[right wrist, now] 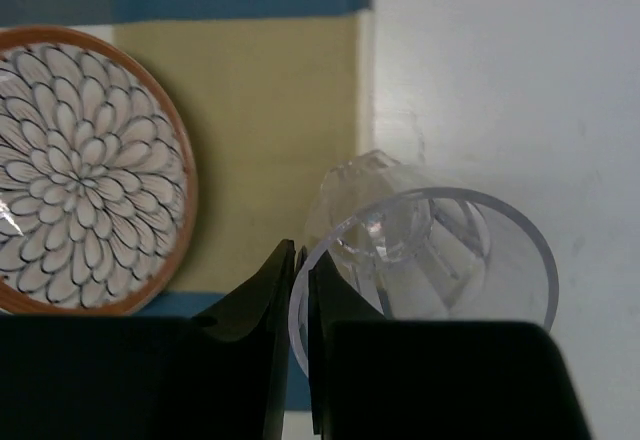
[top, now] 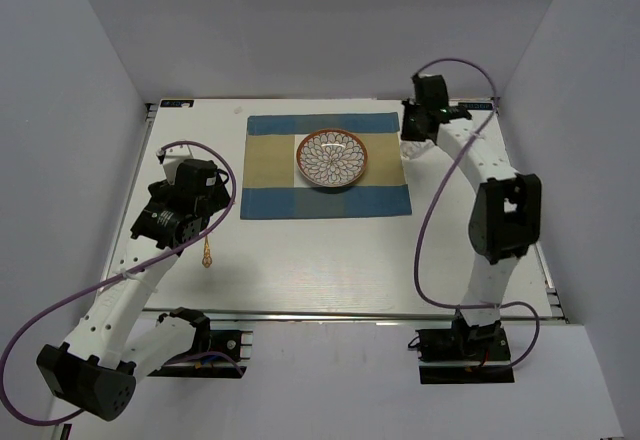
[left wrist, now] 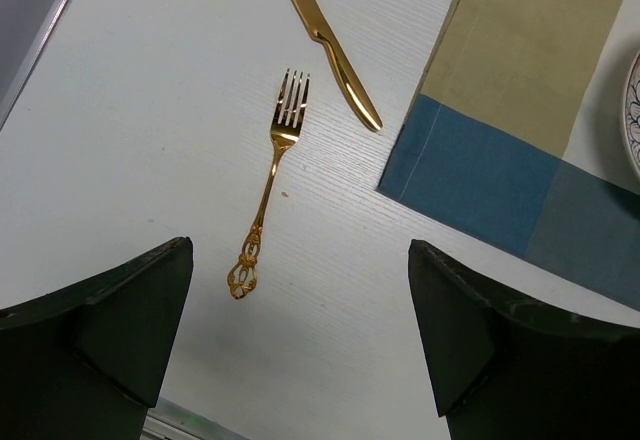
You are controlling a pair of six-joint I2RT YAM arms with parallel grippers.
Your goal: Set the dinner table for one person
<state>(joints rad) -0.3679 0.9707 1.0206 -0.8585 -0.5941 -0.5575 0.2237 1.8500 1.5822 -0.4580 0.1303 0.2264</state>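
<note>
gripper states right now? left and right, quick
Left gripper: open, holding nothing, over the gold fork.
Right gripper: closed on the rim of the clear glass.

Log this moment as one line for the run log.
right gripper: shut on glass rim, at placemat edge | left gripper: open, above fork | plate: on placemat

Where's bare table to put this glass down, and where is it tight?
Free: the wide strip of dinner table between the placemat and the table's near edge. Crowded: left of the placemat, where the fork and knife lie below the open left gripper.
</note>
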